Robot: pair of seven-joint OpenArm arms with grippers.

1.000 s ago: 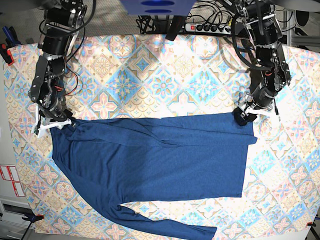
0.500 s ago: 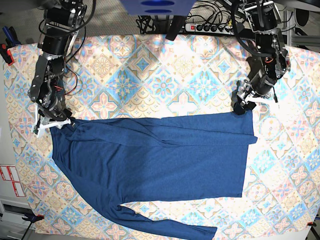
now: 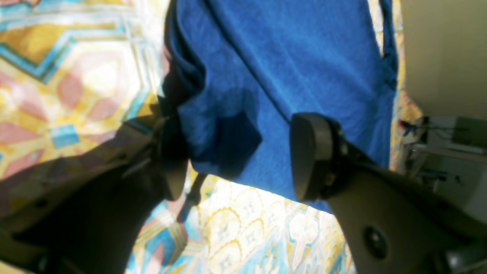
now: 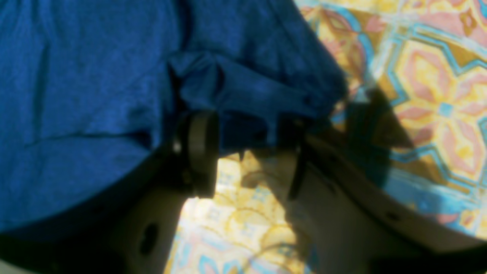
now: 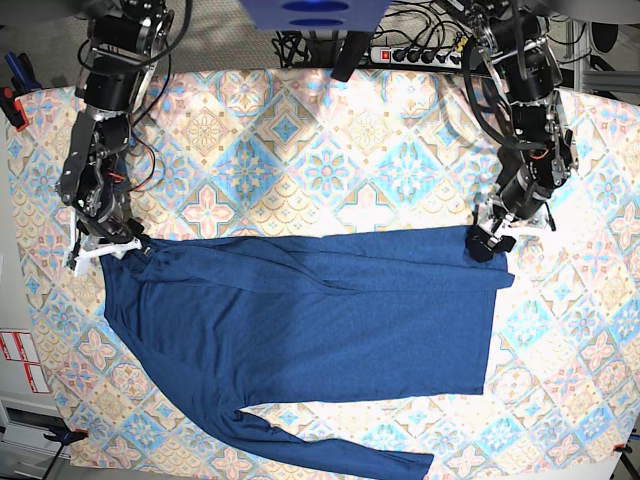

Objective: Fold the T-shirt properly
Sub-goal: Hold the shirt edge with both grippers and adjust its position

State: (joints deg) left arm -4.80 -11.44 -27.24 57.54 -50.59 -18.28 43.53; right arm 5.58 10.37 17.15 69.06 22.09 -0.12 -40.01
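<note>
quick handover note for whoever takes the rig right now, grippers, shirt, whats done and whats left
Left gripper: jaws open, at the T-shirt corner by the hem, one finger against the cloth edge, nothing clamped.
Right gripper: at the opposite top corner, bunched cloth between its jaws; a firm grip cannot be confirmed.
T-shirt: spread flat on the patterned tablecloth, one sleeve folded across the body, the other sleeve trailing toward the near edge.
Done: first sleeve in.
Left: second sleeve, then body folds.
</note>
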